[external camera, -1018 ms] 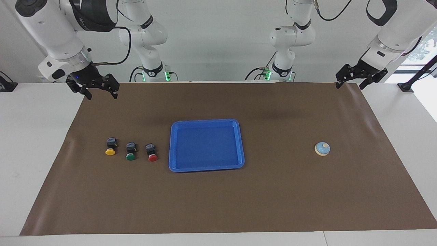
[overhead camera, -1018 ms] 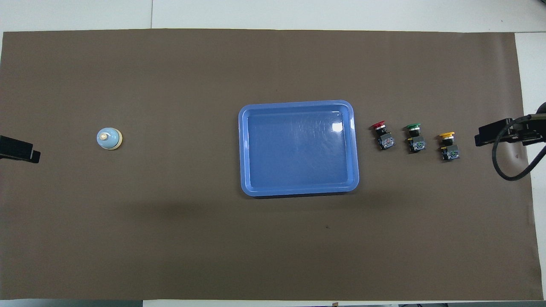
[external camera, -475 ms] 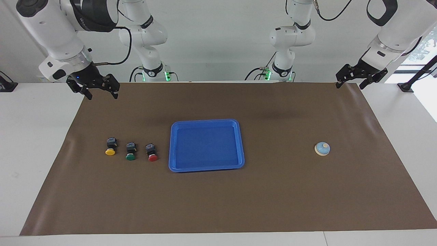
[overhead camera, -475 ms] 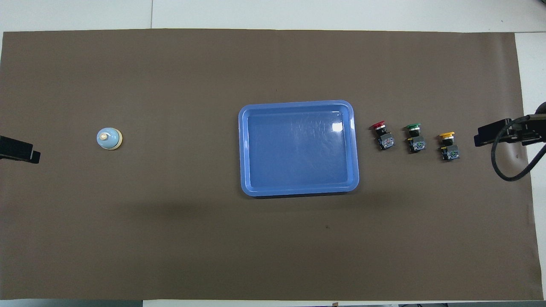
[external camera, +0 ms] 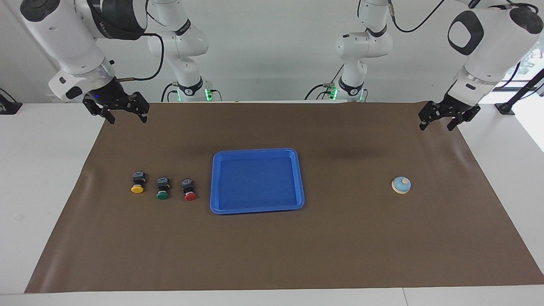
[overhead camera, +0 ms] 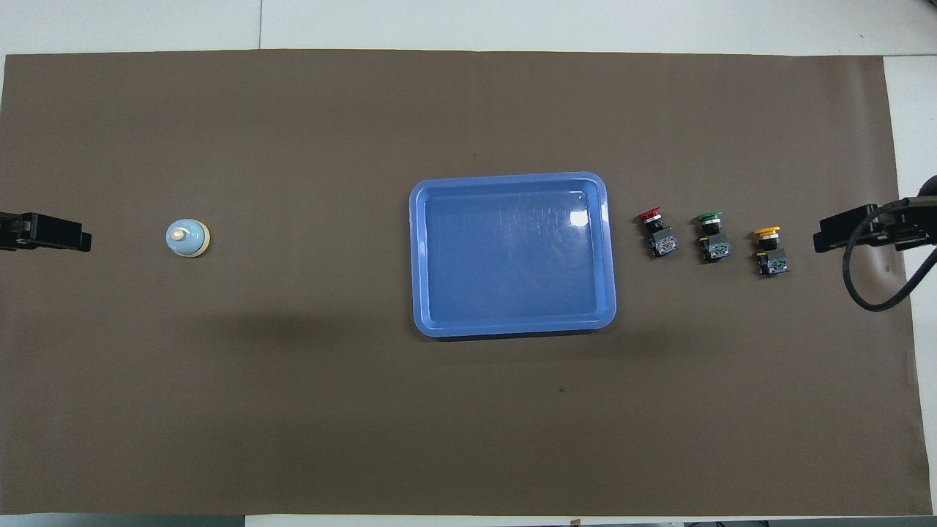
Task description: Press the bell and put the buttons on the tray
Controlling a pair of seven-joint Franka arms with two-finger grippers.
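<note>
The light-blue bell (external camera: 401, 185) (overhead camera: 187, 238) stands alone on the brown mat toward the left arm's end. The blue tray (external camera: 255, 178) (overhead camera: 512, 249) lies mid-table with nothing in it. Beside the tray, toward the right arm's end, three buttons lie in a row: red (external camera: 190, 196) (overhead camera: 650, 217), green (external camera: 162, 195) (overhead camera: 708, 217), yellow (external camera: 137, 189) (overhead camera: 766, 233). My left gripper (external camera: 436, 126) hangs open in the air over the middle of the mat's edge at its own end, apart from the bell. My right gripper (external camera: 128, 120) hangs open over the middle of the mat's edge at its end, holding nothing.
A brown mat (external camera: 272, 255) covers most of the white table (external camera: 42, 191). A black cable (overhead camera: 871, 293) loops from the right wrist above the mat's edge near the yellow button. A black mount (external camera: 505, 108) sits on the table at the left arm's end.
The left arm has swung over and lowered its gripper a little, bringing it in over the mat toward the bell. The right arm, buttons, tray and bell have not moved.
</note>
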